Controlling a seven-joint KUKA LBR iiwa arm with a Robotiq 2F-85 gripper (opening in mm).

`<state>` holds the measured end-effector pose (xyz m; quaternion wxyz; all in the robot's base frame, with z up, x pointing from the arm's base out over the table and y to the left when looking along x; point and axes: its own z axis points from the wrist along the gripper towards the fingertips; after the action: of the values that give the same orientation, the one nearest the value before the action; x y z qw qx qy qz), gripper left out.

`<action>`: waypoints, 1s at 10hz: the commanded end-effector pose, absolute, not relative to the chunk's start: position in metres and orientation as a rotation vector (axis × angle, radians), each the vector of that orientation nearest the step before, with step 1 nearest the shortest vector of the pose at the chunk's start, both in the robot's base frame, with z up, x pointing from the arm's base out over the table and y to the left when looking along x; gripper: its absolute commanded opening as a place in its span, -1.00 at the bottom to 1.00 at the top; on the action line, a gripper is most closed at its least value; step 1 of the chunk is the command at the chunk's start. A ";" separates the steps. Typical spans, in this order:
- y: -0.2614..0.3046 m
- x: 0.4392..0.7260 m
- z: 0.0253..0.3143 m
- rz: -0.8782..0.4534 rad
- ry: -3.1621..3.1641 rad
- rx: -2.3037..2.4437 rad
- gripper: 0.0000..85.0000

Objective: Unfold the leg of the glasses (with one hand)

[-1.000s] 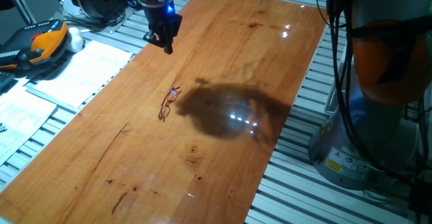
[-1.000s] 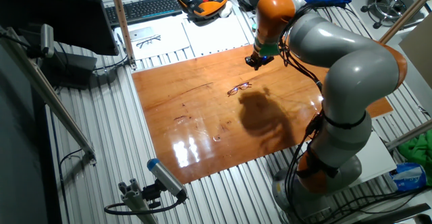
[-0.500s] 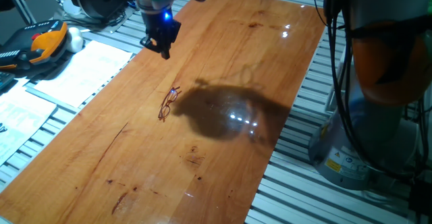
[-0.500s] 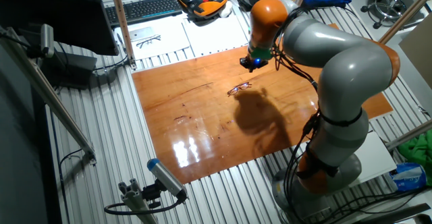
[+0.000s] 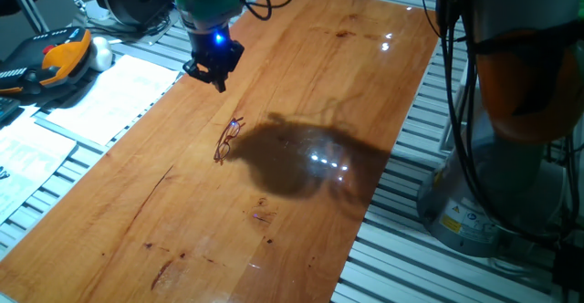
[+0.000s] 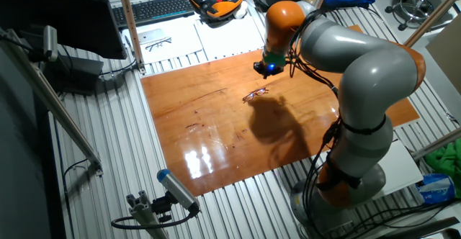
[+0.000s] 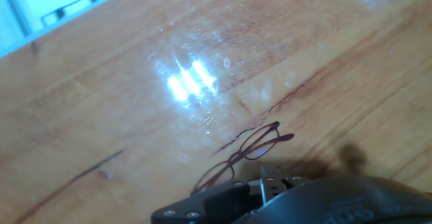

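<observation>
1. Table (image 5: pixel 301 57): a glossy wooden top carrying strong lamp reflections. Its surface is hard and smooth, so a light object on it will probably slide under a sideways push rather than stay put.

2. Arm (image 6: pixel 360 73): the bulky grey and orange arm reaches across the far part of the table, and its shadow falls just beside the work object.

3. The hand (image 5: pixel 215 73): a small black gripper with a blue light, hanging above the table near one long edge, apart from the work object and touching nothing. Its fingers stand together (the hand view shows only the dark housing at the bottom edge).

4. The glasses (image 5: pixel 228 140): these lie flat on the bare wood near the middle of the table, between the hand and the arm's shadow. In the hand view, the glasses (image 7: pixel 241 158) sit just ahead of the housing, both oval lenses visible.

5. Handling judgement: the thin wire frame is likely very light, springy and easily bent.
   - Keep clamping force low.
   - Avoid the lenses.
   - Take hold of, or push against, the folded leg near its free tip, away from the hinge.
   - Expect the whole frame to skate, since no second hand braces it.
</observation>
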<state>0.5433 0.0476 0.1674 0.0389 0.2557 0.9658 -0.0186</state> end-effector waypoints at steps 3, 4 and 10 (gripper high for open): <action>0.060 0.540 0.158 -0.060 2.908 0.912 -1.00; 0.062 0.540 0.155 -0.045 2.901 0.939 -1.00; 0.079 0.538 0.129 -0.009 2.820 1.142 -1.00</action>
<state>0.5379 0.0790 0.1282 0.0498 0.3766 0.9250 -0.0023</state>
